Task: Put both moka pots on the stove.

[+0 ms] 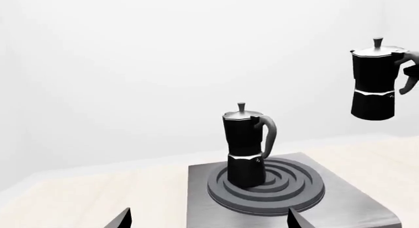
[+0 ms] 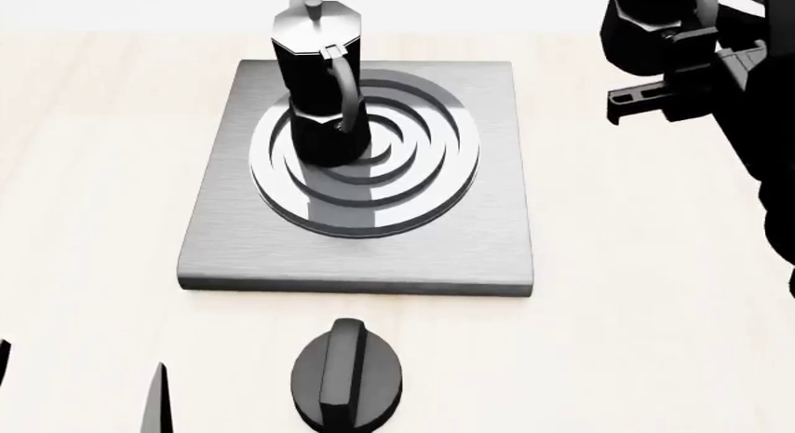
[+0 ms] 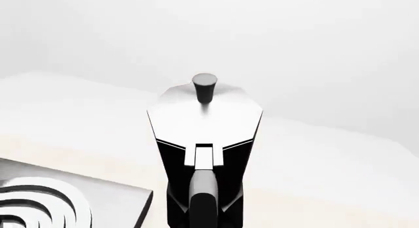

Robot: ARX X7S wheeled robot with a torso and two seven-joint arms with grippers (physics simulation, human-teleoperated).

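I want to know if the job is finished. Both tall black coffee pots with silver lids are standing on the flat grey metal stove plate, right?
Not quite. Only one tall black coffee pot stands on the grey stove plate. The left wrist view shows the second pot up in the air beside it.

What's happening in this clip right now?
One moka pot already stands upright on the stove, on its ring burner. The second pot is in the air to the right of the stove, held by the right hand, apparently at its handle, and not yet set down. The left hand is open and empty, low in front of the stove. A black knob lies on the table near the stove's front edge.
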